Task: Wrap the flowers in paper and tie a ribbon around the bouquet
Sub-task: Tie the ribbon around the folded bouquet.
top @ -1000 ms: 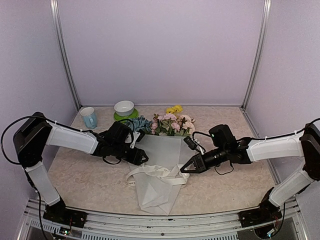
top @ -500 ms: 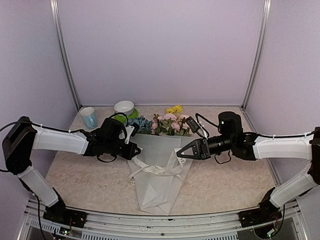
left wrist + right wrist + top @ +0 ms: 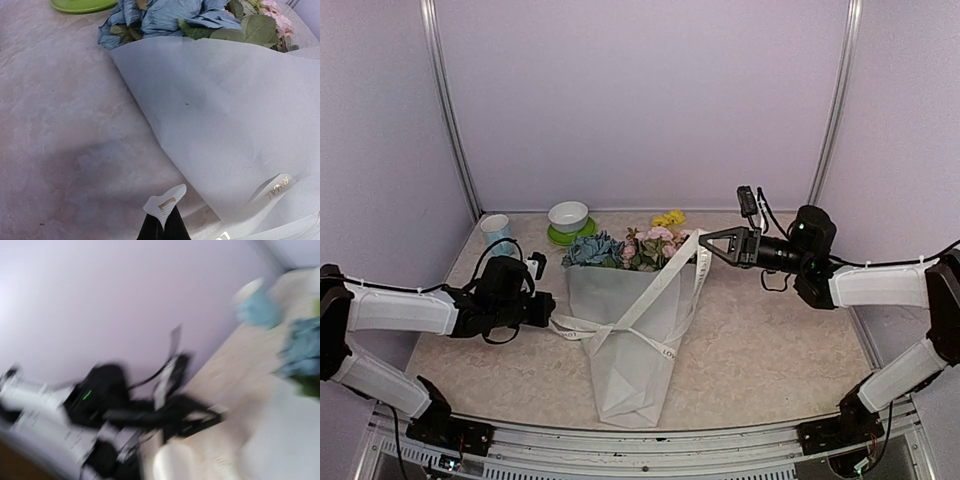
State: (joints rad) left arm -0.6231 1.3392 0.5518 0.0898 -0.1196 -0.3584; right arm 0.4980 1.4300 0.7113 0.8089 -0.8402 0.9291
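Beige, marble-patterned tabletop (image 3: 770,350). Lying directly on it, near the middle: a cone of frosted white translucent paper (image 3: 625,370), its folded point toward the near edge, with pink, yellow and blue artificial flowers (image 3: 650,245) and green leaves spilling from the open end toward the back. At the back left stand an upright pale-blue cup (image 3: 496,232) and, just beside it, a round green saucer (image 3: 556,238) bearing a white bowl (image 3: 568,214)

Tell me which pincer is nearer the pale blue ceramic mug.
Left. The left pincer is close in front of the pale blue ceramic mug, towards the arm bases; the right pincer is far to its right.
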